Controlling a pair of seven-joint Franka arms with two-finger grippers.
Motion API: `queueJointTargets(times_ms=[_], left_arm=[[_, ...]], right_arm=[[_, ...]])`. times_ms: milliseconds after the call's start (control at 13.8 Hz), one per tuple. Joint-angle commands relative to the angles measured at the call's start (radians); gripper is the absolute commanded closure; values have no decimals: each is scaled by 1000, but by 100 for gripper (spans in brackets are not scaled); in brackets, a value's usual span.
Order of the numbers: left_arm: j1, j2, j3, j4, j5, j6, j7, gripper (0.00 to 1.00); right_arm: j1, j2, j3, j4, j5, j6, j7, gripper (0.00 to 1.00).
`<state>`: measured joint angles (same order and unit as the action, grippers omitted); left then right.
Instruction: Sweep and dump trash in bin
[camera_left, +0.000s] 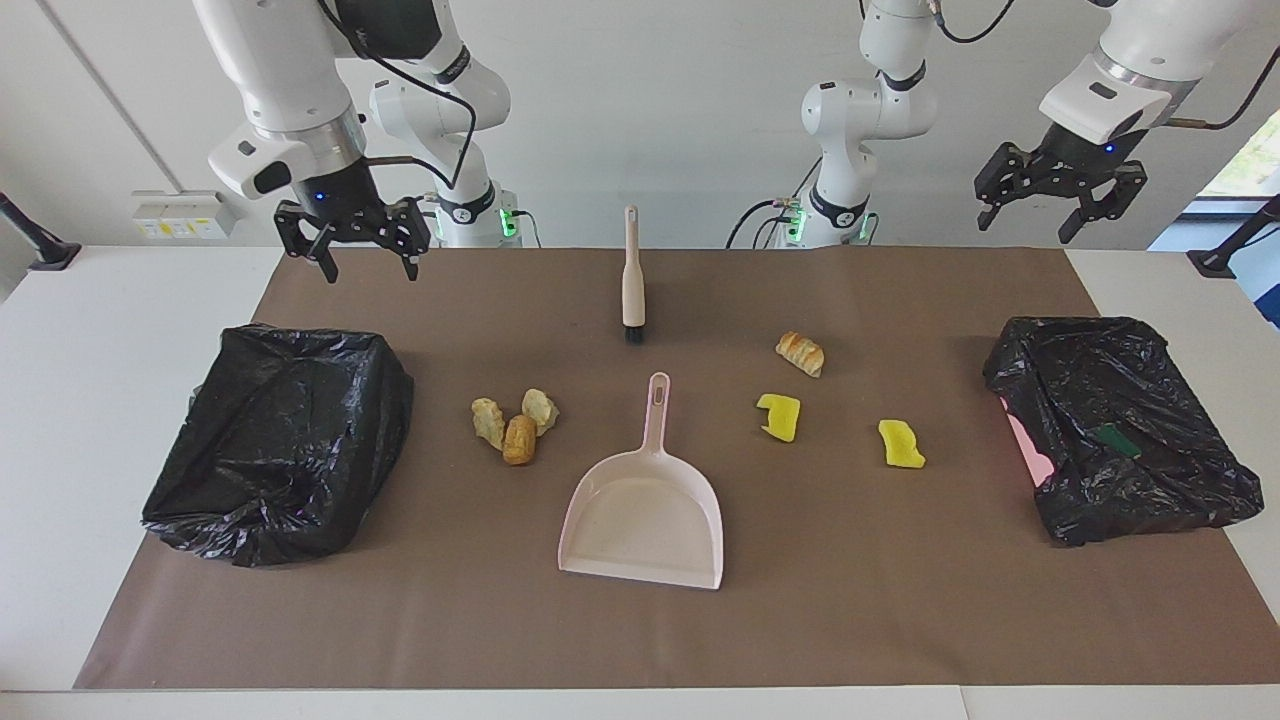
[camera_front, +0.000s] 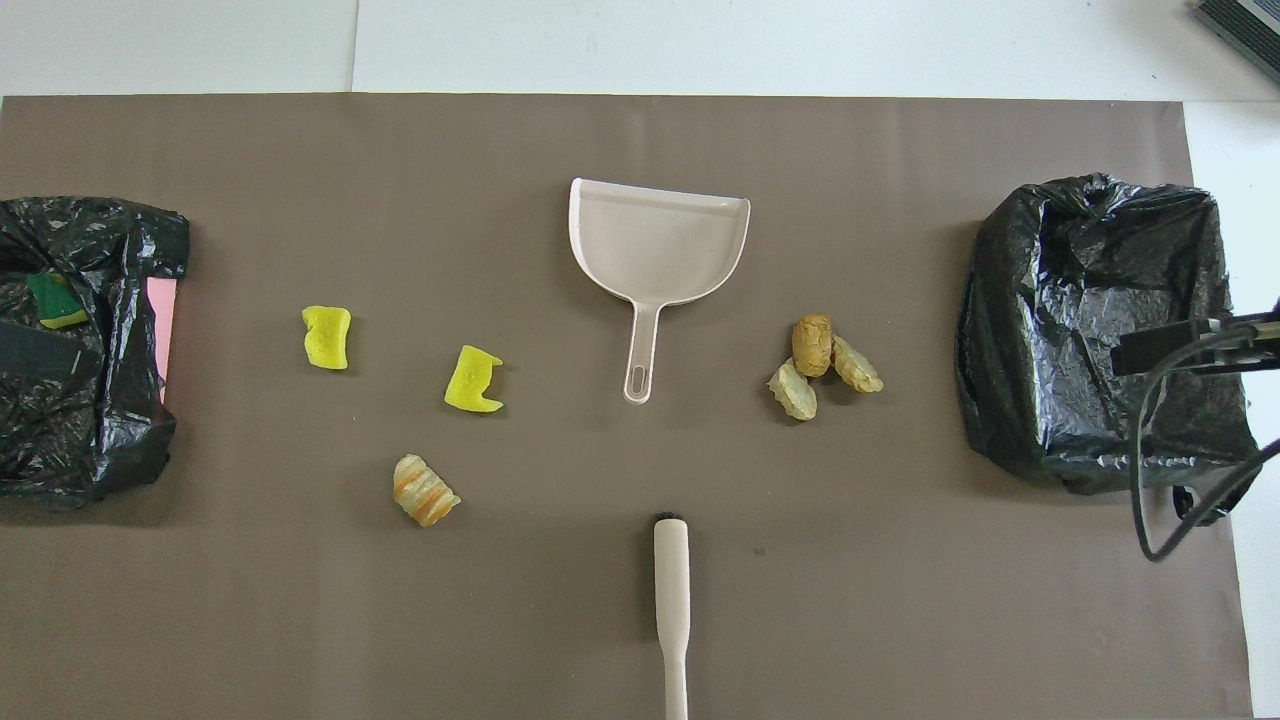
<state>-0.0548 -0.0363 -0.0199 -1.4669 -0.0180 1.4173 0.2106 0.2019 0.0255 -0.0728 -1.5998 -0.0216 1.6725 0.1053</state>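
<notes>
Six scraps of trash lie loose on the brown mat (camera_left: 640, 640), nothing gripped

Three tan lumps (camera_left: 515, 424) cluster left of centre in the facing view, a fourth (camera_left: 800, 353) and two yellow sponges (camera_left: 779, 416) (camera_left: 901, 444) right of centre; all look light and soft, better swept with the brush (camera_left: 631, 280), held by its handle, into the dustpan (camera_left: 643, 515). The facing view shows the right gripper (camera_left: 352, 240) upper left and left gripper (camera_left: 1060, 190) upper right, both agape and empty

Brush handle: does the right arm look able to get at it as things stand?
Probably yes. The brush lies flat and alone on the mat, handle toward the robots, nothing beside it. The right gripper hangs open and empty, above the mat's edge at that arm's end, with no obstacle between.
</notes>
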Motion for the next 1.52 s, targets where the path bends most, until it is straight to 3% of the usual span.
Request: queueJointTargets(times_ms=[0, 362, 796, 1448], left_arm=[[-62, -56, 9, -97, -2, 47, -55, 0], [-247, -132, 6, -289, -11, 135, -219, 0], [-528, -269, 5, -643, -13, 357, -477, 0], [-825, -257, 1, -802, -49, 494, -692, 0]], right_arm=[[34, 111, 10, 59, 8, 55, 109, 0], [105, 281, 10, 126, 31, 168, 252, 0], [120, 369, 10, 132, 95, 234, 278, 0], [177, 545, 53, 290, 150, 234, 440, 0]])
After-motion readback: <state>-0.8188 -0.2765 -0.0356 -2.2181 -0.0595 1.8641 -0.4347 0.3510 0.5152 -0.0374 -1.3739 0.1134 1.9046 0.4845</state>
